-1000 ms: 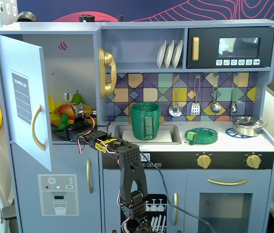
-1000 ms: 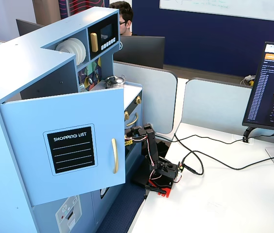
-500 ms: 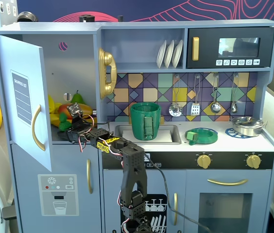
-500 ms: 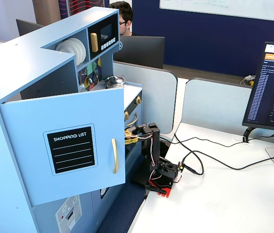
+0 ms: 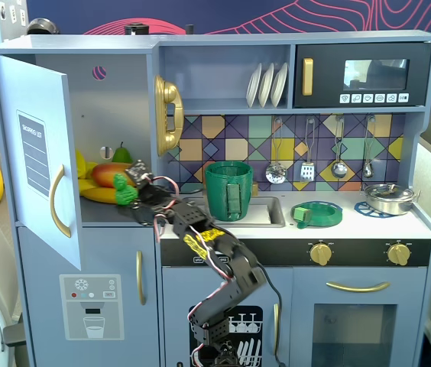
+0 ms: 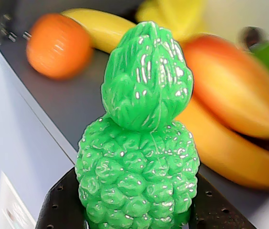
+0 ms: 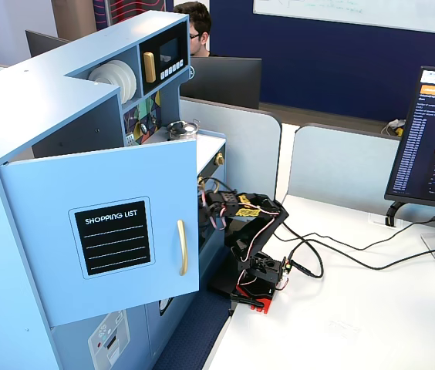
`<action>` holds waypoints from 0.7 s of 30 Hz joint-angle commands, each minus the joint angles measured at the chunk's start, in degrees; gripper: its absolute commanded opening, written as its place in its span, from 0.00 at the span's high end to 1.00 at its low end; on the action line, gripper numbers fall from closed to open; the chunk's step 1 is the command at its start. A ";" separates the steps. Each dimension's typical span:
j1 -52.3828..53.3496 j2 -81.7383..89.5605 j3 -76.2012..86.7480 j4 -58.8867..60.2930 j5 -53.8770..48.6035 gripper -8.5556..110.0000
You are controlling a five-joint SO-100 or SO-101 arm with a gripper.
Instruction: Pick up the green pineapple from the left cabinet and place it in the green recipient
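Note:
The green pineapple [image 5: 126,189] is upright between my jaws at the front edge of the shelf in the left cabinet [image 5: 116,99], whose door [image 5: 43,153] stands open. In the wrist view the pineapple [image 6: 139,152] fills the centre, with my black fingers [image 6: 63,205] pressed against both sides of its body. My gripper [image 5: 134,193] is shut on it. The green recipient [image 5: 228,189], a tall dark-green pot with a strap handle, stands on the counter by the sink, to the right of the gripper. In a fixed view the open door [image 7: 109,231] hides the gripper and pineapple.
An orange-red mango [image 5: 108,173], bananas [image 5: 97,193] and a green pear [image 5: 121,155] lie on the shelf behind the pineapple. An orange [image 6: 58,45] sits further back. A flat green pan [image 5: 317,213] and a silver pot [image 5: 390,197] stand on the stove.

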 commanded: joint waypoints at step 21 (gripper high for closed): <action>36.04 0.70 -22.24 9.76 7.29 0.93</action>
